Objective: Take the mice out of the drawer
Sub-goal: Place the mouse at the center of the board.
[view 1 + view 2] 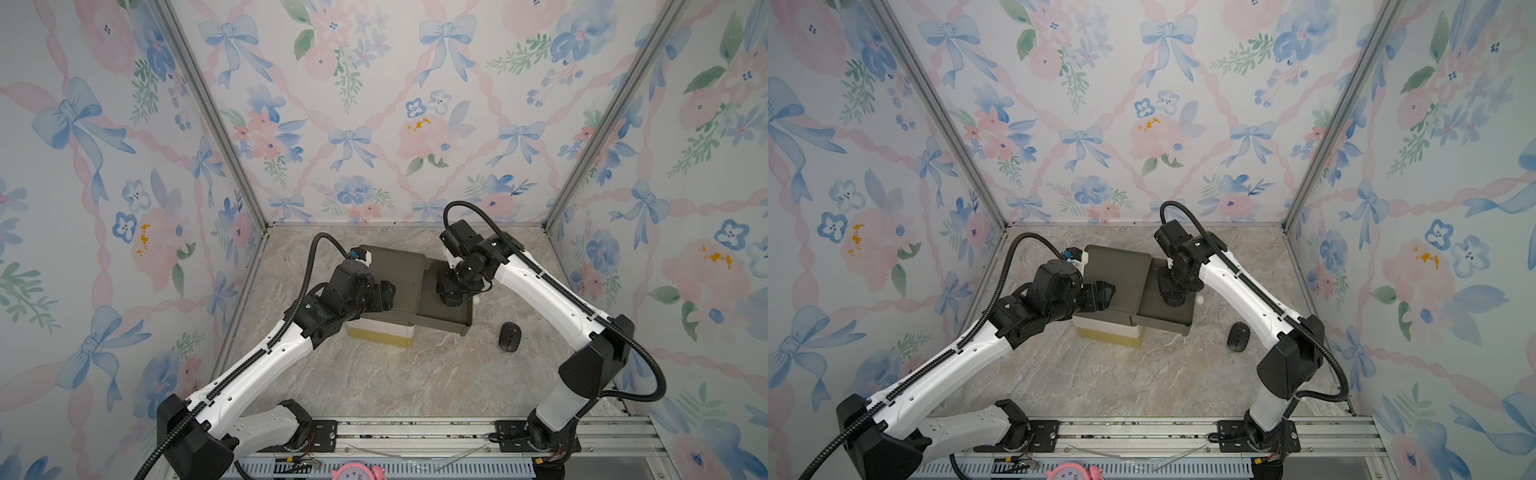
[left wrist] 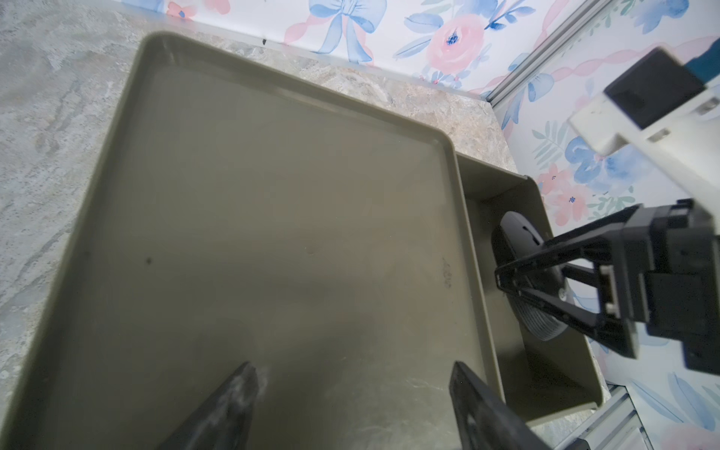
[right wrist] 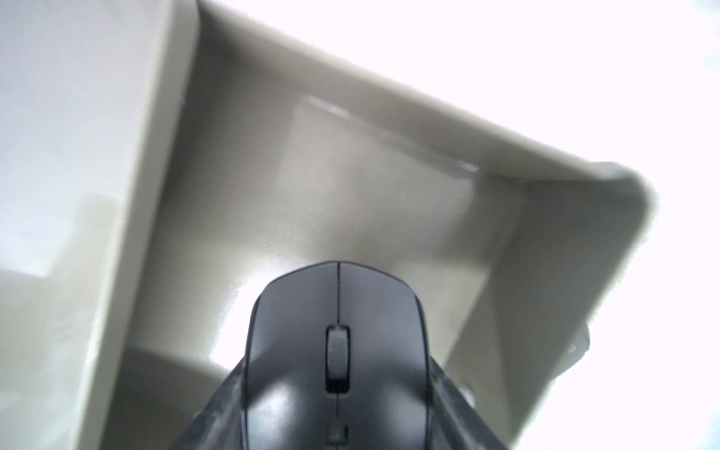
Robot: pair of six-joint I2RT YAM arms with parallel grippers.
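1. The right gripper (image 3: 335, 397) is down inside the pulled-out drawer (image 2: 545, 370). Its fingers (image 3: 222, 413) press against both flanks of a black mouse (image 3: 337, 311), so it has hold of that one.
2. The mouse's wheel end faces the drawer's far corner. Drawer floor shows ahead of it, and the side walls stand well off on either hand.
3. The left gripper (image 2: 350, 370) hangs over the flat olive top of the cabinet (image 2: 272, 233), near the edge where the drawer juts out. Its jaws are spread wide with nothing between them.
4. That top has a low raised lip running all the way round. The drawer sits a step lower, on the robot's right side of it.
5. A second black mouse (image 1: 509, 337) lies out on the marble table (image 1: 374, 382), near the drawer's front corner but clear of it, just beside the right forearm.
6. A small pale shape (image 1: 478, 298) peeks out at the drawer's right wall. It is the drawer's round knob, on the outside of that wall.
7. A broad stretch of table opens in front of the cabinet toward the rail. The two grippers are close together over the cabinet.
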